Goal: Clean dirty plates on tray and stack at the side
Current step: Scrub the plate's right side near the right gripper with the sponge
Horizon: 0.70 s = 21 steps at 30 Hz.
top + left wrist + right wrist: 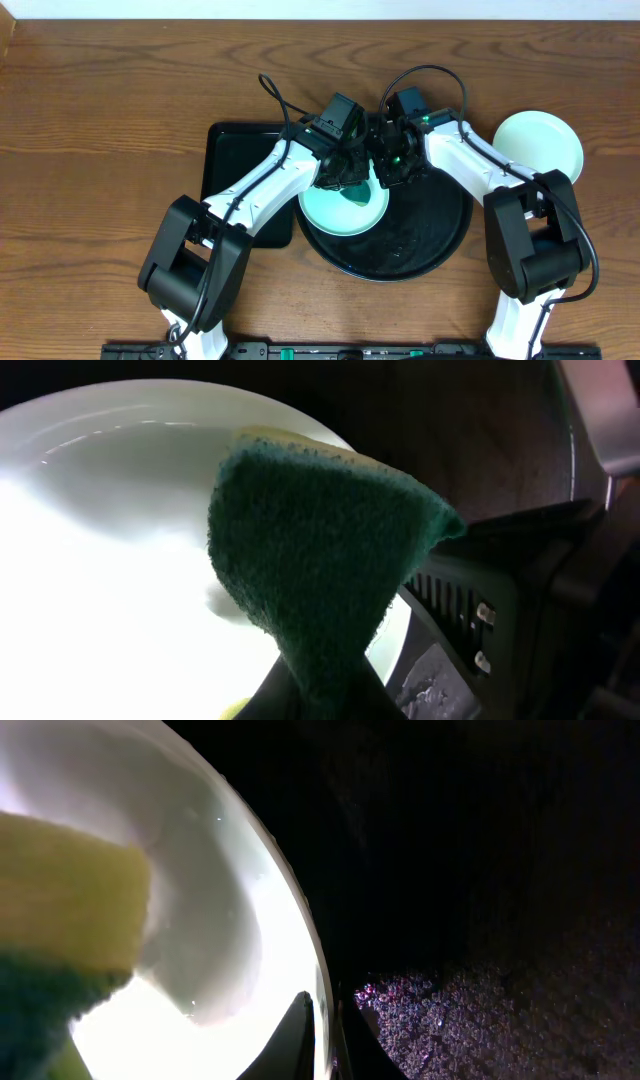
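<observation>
Two pincers met over the far half of the tray (pixel 440 235), nearly touching each other. The left pincer (pixel 348 178) was clamped on a sponge (pixel 353 190), which hung below its tips over the plate (pixel 345 212). Whether the sponge actually touched the plate could not be told. In the left wrist view the sponge (pixel 320 570) filled the middle, dark green scouring face toward the camera and a thin yellow edge along its top. The pale plate (pixel 100 580) glared behind and beneath it, too bright to show its surface. The right pincer (pixel 395 168), just right of the left one, was closed on that plate's rim. In the right wrist view its two dark fingers (pixel 297 1038) pinched the edge, one on each side. The plate's (pixel 230 920) hollow spread to their left and the speckled black tray (pixel 480 1010) floor to their right. The sponge's yellow side (pixel 70 890) showed further left, over the plate. The plate lay on the tray's left part, directly under both pincers. A second plate (pixel 540 145), pale mint, lay on the desk (pixel 100 120) well to the right of the right pincer, off the tray and beside the right arm. A small tray (pixel 235 160), rectangular and black, lay left of the left pincer, partly under the left arm and just beside the round tray.
</observation>
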Motion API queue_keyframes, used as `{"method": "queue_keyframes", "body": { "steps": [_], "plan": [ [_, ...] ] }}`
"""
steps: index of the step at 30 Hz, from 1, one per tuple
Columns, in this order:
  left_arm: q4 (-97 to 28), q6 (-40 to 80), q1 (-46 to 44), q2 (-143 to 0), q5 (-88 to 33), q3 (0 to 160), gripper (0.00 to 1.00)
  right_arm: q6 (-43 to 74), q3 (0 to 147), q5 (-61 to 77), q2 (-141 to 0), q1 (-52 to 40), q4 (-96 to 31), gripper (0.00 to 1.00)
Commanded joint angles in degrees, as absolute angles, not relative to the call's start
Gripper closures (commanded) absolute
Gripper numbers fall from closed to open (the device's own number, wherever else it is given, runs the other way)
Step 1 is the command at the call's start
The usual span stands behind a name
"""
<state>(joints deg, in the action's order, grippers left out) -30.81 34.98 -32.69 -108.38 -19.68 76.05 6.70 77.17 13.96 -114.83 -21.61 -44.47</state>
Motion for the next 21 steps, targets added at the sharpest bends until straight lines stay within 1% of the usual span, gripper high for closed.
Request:
{"method": "queue_keyframes", "body": {
  "steps": [1, 8, 15, 21],
  "plan": [
    [-30.70, 35.66, -32.53, -109.23, -21.47, 75.94, 0.92, 5.65, 77.12, 15.33, -115.63, -21.69, -44.38, 0.93],
    [-29.36, 35.68, -32.42, -112.12, -23.59, 75.94, 0.92, 5.65, 77.12, 15.33, -115.63, -21.69, -44.53, 0.93],
    [-29.02, 35.66, -31.51, -113.95, -23.29, 75.94, 0.92, 5.67, 77.12, 15.33, -115.63, -21.69, -44.53, 0.94],
    [-29.28, 35.66, -31.31, -114.72, -18.52, 75.92, 0.92, 5.67, 77.12, 15.33, -115.63, -21.69, -44.56, 0.94]
  ]
}}
